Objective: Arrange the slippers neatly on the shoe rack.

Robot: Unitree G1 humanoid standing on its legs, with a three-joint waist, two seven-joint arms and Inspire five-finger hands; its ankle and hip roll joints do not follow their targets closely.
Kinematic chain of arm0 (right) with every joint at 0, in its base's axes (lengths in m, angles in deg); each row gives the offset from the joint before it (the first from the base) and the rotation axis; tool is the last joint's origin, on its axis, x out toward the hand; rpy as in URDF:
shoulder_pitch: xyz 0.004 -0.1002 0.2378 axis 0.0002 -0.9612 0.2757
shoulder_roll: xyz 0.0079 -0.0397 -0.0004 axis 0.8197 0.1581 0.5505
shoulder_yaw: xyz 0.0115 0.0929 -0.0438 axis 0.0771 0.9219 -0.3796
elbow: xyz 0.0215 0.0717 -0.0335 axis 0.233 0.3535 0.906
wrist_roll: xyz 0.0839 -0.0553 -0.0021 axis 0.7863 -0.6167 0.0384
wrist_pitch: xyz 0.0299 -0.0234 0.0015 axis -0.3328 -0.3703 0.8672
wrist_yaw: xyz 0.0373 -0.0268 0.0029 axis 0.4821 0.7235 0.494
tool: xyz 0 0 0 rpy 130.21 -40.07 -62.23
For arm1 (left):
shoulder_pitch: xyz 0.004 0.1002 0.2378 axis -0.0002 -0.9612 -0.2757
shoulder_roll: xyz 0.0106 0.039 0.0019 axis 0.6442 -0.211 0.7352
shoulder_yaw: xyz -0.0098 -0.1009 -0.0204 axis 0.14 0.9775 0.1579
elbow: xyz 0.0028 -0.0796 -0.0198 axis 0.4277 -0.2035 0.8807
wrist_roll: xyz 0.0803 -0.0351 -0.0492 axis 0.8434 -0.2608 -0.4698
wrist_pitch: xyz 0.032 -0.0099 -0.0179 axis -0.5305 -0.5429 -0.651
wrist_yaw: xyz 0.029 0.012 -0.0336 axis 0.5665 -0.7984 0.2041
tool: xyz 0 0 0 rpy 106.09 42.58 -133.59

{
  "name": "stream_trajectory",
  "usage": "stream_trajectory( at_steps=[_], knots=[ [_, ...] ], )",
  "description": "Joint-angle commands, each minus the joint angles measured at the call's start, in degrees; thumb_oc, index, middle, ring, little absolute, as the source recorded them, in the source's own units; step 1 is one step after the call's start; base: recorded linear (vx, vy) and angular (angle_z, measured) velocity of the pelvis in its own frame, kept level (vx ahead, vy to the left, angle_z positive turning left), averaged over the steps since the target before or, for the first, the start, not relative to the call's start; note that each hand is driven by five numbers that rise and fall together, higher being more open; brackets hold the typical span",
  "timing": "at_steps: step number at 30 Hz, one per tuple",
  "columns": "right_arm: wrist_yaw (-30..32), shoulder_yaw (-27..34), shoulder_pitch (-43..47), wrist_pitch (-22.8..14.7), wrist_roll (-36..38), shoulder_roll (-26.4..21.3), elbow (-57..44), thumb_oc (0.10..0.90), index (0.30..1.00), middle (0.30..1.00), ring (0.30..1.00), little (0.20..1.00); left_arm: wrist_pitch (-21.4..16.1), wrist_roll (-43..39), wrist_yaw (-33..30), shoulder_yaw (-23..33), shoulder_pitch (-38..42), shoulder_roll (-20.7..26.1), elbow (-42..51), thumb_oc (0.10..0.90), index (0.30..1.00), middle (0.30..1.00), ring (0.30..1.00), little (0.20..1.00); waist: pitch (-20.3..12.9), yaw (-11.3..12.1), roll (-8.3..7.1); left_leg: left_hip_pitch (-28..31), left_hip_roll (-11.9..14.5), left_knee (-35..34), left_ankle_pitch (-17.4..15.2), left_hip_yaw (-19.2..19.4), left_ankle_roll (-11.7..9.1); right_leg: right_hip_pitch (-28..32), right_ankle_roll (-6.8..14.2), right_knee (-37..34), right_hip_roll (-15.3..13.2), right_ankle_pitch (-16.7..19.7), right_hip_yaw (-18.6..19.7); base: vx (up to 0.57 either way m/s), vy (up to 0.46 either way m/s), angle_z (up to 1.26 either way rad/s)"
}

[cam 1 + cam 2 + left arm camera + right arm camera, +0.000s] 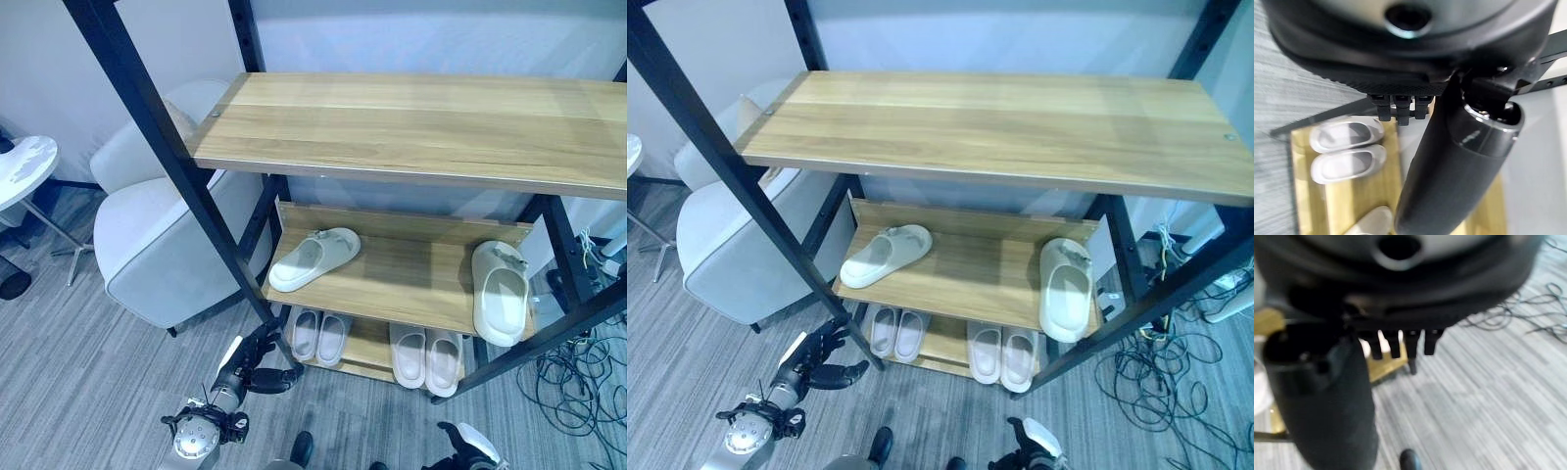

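Left eye view: shoe rack (411,122) takes up most of the frame, its wooden top board bare. On the middle shelf, one slipper (313,258) lies angled at centre left, another slipper (500,290) at centre right, heel poking over the front edge. No writing I can read on any of them.
Bottom shelf: left pair (318,335) and right pair (426,356) sit side by side low in the frame, toes partly hidden under the middle shelf.
Left hand (257,364): lower left, over the carpet by the rack's front post, fingers spread loose, holding nothing.
Armchair (157,225): at left, half hidden behind the rack's slanted post.
Right eye view: right hand (1031,436) is cut off by the bottom edge, so can't tell how its fingers sit. Cable tangle (1161,367) on the floor at lower right.
Left wrist view: fingertips (1400,110) straight, a blurry pair of slippers (1347,149) beyond them at centre left.
Right wrist view: fingertips (1400,342) point straight out over the grey carpet (1488,401), gripping nothing, all pretty blurry.
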Motion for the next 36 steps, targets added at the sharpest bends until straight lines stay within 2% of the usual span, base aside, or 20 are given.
stream_trajectory(
  at_steps=[1, 12, 22, 30, 36],
  knots=[
    [1.33, 0.12, 1.37, -0.93, 0.39, -0.96, -1.04, 0.800, 0.900, 0.900, 0.900, 0.900, -5.39, -1.32, -1.21, 2.68, 2.67, -0.43, 7.58, 0.800, 0.900, 0.900, 0.900, 0.900, -1.41, -0.23, -1.55, -1.84, -1.69, -0.55, -0.13, 3.08, -0.49, -1.60, 2.82, 0.74, -2.08, -5.14, 0.57, 0.02, 0.010, -0.05],
    [1.40, -0.69, 0.99, -0.45, 0.18, 0.38, -1.82, 0.800, 0.900, 0.900, 0.900, 0.900, -5.88, 0.65, -6.16, 4.06, 8.30, -1.61, 7.96, 0.800, 0.900, 0.900, 0.900, 0.900, -1.59, -1.63, -2.07, -0.65, -1.64, -0.55, -1.54, 4.01, -0.45, -1.01, 3.12, 0.74, -2.22, -4.92, 1.31, 0.04, 0.009, -0.03],
    [1.68, -1.21, 1.45, 0.02, -0.02, 0.34, -2.95, 0.800, 0.900, 0.900, 0.900, 0.900, -6.39, 3.42, -11.13, 5.05, 15.17, -1.99, 7.09, 0.800, 0.900, 0.900, 0.900, 0.900, -1.63, -3.13, -1.91, -2.53, -1.93, -0.55, -2.00, 4.76, -0.19, -3.46, 3.56, 0.74, -2.91, -4.18, 1.78, 0.01, 0.024, -0.06],
    [1.56, -2.19, 1.88, -0.19, 0.13, 0.39, -3.98, 0.800, 0.900, 0.900, 0.900, 0.900, -6.53, 9.29, -15.54, 5.51, 22.20, 0.58, 5.87, 0.800, 0.900, 0.900, 0.900, 0.900, -1.69, -4.04, -1.96, -4.53, -2.10, -0.55, -2.15, 5.43, 0.15, -6.12, 3.73, 0.74, -3.31, -3.30, 2.93, 0.00, 0.026, -0.10],
    [1.20, -2.70, 2.55, -0.43, 0.66, -0.45, -4.64, 0.800, 0.900, 0.900, 0.900, 0.900, -5.75, 16.79, -18.87, 5.47, 28.88, 5.67, 3.33, 0.800, 0.900, 0.900, 0.900, 0.900, -1.99, -4.78, -2.02, -6.65, -2.33, -0.55, -2.01, 5.97, 0.45, -8.74, 3.86, 0.74, -3.54, -2.42, 3.84, 0.00, 0.021, -0.06]
  ],
)
